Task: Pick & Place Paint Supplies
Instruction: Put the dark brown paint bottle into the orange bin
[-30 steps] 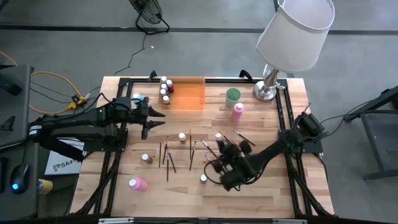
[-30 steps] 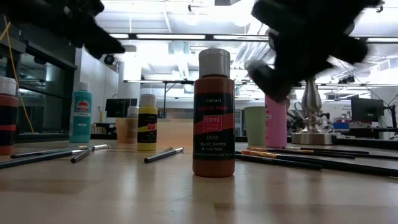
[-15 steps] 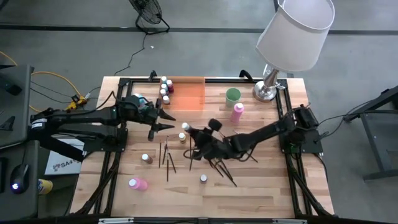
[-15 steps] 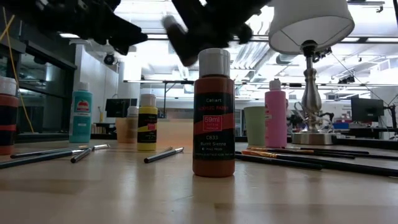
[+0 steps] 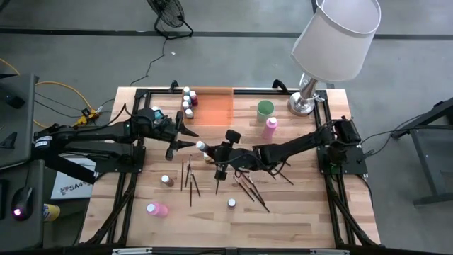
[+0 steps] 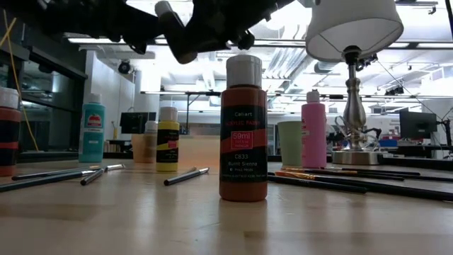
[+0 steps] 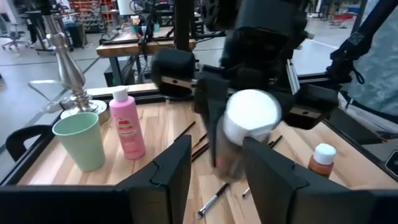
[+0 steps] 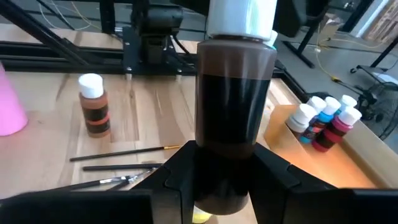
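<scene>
My right gripper (image 8: 224,180) is clenched on a dark brown paint bottle (image 8: 235,99) with a white cap, carried above the table (image 5: 297,212) centre, cap toward my left gripper (image 7: 214,168). That gripper's fingers stand apart with nothing between them, level with the cap. I judge this a handover: align the cap between the left fingers, close on the body below the cap, confirm hold, then release the right. The orange tray (image 5: 216,110) with its bottles lies beyond.
</scene>
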Robot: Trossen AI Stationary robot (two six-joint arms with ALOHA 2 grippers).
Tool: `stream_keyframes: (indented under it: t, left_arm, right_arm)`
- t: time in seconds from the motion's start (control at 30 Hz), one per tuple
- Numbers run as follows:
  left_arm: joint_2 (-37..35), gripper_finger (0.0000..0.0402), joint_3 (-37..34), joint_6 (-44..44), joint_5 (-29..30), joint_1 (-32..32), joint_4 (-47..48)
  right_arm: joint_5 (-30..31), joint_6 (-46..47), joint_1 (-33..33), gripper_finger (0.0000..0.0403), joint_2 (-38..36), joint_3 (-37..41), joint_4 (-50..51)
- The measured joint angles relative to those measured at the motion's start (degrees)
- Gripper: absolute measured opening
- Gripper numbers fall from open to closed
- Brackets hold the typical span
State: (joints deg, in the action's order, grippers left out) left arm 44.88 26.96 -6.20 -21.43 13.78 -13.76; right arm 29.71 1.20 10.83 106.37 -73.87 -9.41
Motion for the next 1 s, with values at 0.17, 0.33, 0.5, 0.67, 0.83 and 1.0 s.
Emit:
stream_keyframes:
  t: [0.17, 0.33, 0.5, 0.67, 0.83, 1.0]
  left_arm:
    - [0.0, 0.0159, 0.0, -0.87, -2.26, -0.02, 0.22]
    - [-0.02, 0.0213, 0.61, -1.13, -2.19, 0.03, 4.14]
    - [1.79, 0.0242, 5.85, -2.6, 0.5, -0.02, 13.11]
    - [4.38, 0.0244, 11.47, -5.09, 0.77, 0.0, 20.08]
    - [8.88, 0.0244, 16.93, -7.79, 1.53, 0.0, 29.1]
    - [13.0, 0.0244, 21.7, -10.01, 1.36, -0.02, 35.38]
  right_arm:
    - [-1.48, -0.19, -1.25, 0.0104, 0.0, 0.0, -0.03]
    - [-4.3, 0.04, -2.06, 0.0104, 0.0, 0.0, 0.74]
    - [-5.87, 0.58, -2.73, 0.0104, 0.0, 0.0, 1.15]
    - [-8.74, 1.48, -3.52, 0.0104, 0.0, 0.0, 1.44]
    - [-9.28, 1.56, -3.81, 0.0104, 0.0, 0.0, 2.17]
    - [-10.42, 1.7, -3.8, 0.0104, 0.02, 0.0, 3.23]
